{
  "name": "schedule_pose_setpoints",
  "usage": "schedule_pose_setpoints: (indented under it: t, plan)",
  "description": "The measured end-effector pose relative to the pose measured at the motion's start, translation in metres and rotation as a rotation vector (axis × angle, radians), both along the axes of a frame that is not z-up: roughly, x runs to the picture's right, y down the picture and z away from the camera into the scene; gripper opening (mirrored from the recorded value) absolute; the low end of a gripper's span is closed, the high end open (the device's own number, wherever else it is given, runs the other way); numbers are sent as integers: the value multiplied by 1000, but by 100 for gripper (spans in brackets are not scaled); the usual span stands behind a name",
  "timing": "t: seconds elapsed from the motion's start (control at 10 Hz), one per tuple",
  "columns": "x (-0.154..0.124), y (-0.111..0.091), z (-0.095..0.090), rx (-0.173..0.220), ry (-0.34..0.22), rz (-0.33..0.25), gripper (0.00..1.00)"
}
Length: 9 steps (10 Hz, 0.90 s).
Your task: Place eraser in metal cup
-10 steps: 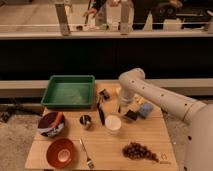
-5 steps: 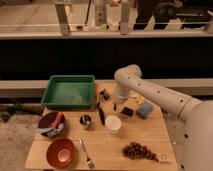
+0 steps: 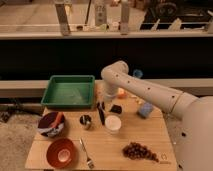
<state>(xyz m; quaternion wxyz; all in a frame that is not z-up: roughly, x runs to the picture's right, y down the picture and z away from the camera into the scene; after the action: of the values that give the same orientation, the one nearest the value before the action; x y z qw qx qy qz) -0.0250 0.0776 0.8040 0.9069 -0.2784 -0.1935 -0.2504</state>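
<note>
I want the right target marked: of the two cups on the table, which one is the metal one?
The metal cup is the small shiny one left of the black utensil; the white cup is bigger. The hand, shut, hangs behind both.

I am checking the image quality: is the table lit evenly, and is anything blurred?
Camera view: warm, dim light on the wooden table; dark band behind it; whole frame soft. The small shiny steel metal cup shows a faint glint. The gripper hangs beside the green tray.

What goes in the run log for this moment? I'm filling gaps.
gripper: shut, empty, over table's back by tray | eraser: on table, beside white cup | metal cup: empty-looking, upright
</note>
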Motion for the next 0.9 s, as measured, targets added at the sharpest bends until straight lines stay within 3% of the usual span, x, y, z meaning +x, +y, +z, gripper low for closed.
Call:
schedule_pose_setpoints:
  t: [0.4, 0.9]
  plan:
    - [-35, 17, -33, 18, -108, -80, 0]
    - [-82, 43, -42, 15, -188, -170, 0]
